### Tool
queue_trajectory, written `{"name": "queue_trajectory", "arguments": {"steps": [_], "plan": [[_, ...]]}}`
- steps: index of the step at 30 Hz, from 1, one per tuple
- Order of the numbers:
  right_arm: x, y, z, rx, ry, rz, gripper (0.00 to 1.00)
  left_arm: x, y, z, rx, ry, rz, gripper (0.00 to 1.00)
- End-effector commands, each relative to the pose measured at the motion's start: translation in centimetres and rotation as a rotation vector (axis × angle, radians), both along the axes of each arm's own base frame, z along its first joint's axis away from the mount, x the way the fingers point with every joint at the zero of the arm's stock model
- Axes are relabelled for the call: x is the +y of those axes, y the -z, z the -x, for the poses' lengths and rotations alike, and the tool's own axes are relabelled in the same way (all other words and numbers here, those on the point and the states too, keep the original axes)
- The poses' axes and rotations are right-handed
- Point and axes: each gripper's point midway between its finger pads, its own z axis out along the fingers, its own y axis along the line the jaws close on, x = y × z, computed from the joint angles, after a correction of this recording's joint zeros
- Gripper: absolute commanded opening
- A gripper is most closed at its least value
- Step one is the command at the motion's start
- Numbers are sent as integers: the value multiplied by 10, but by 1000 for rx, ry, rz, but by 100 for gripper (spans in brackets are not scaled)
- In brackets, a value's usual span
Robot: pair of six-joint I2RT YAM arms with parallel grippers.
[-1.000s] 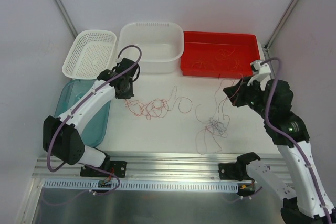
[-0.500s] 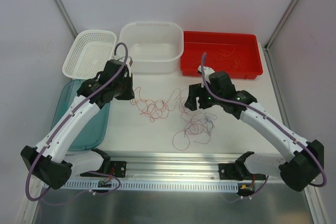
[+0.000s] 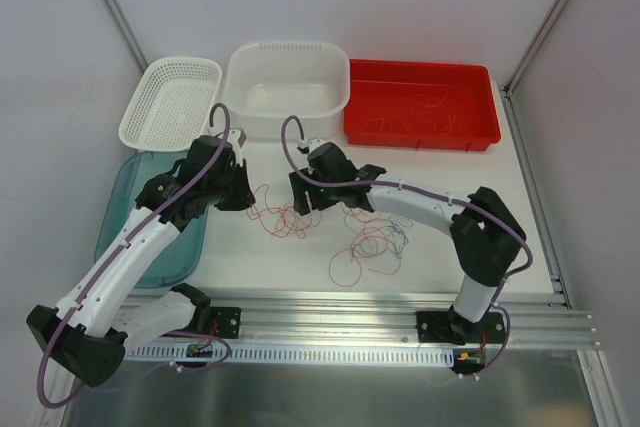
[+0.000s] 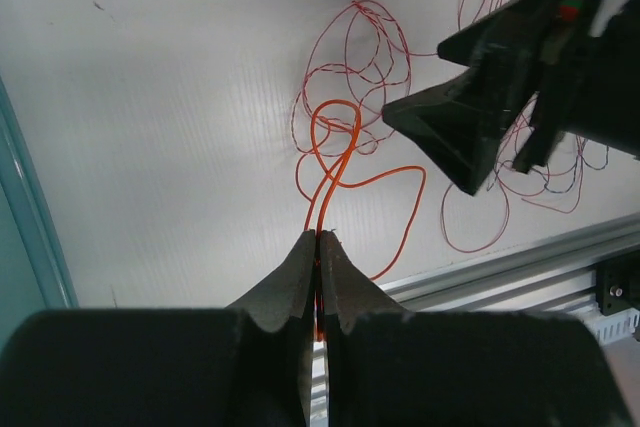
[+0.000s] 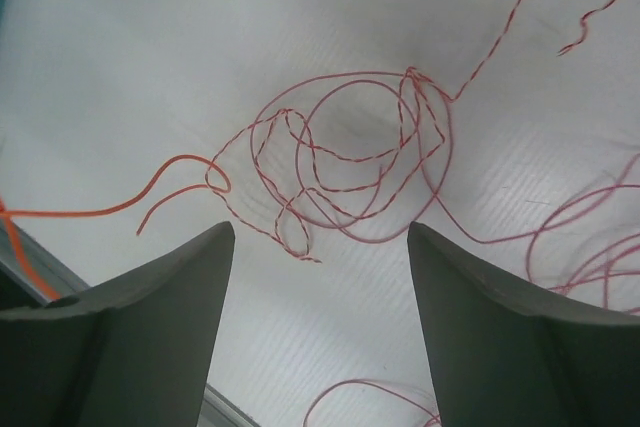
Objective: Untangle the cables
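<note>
The cables are thin red-orange threads in two loose tangles on the white table: one [image 3: 285, 217] between the grippers, and another [image 3: 375, 242] to its right. My left gripper [image 3: 245, 199] is shut on a plain orange cable [image 4: 335, 147], which loops away from the pinched jaws [image 4: 318, 239]. The right gripper [image 3: 303, 199] hangs open just above the left tangle [image 5: 350, 157], nothing between its fingers [image 5: 320, 232]. The orange cable [image 5: 100, 209] runs off to the left in the right wrist view. In the left wrist view the right gripper's dark fingers [image 4: 470, 127] hover beside the twisted red-white loops [image 4: 350, 67].
A red tray [image 3: 420, 135] at the back right holds several more cable strands. A white tub [image 3: 288, 125] and a white mesh basket [image 3: 170, 97] stand at the back. A teal tray [image 3: 150, 242] lies at the left, under the left arm. An aluminium rail [image 3: 330, 327] runs along the near edge.
The right arm swung from the right side across to the left tangle and its gripper opened; the tangle it held now lies mid-table. The left gripper drew slightly nearer, still shut.
</note>
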Motion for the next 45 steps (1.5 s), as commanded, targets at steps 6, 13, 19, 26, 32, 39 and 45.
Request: {"name": "queue_trajectory", "arguments": {"steps": [6,13,19,26,32,39,45], "plan": [[39,39,-21,-98,54,113,69,-3,-6,14,-37,11,71,0],[33,61,-33,-106,141,173,45,1,-12,28,-66,25,97,0],[-17,69,-48,-70,300,203,1,13,-27,47,-88,26,101,0],[-109,50,-62,-31,500,173,1,49,-23,66,-72,-65,-14,0],[-155,21,-59,-35,542,167,1,76,-26,71,-84,-156,-102,0],[-138,9,-31,8,380,132,32,61,-48,59,-147,-83,-68,0],[-122,-34,-6,-100,230,90,61,27,-53,43,-169,104,-26,0]]}}
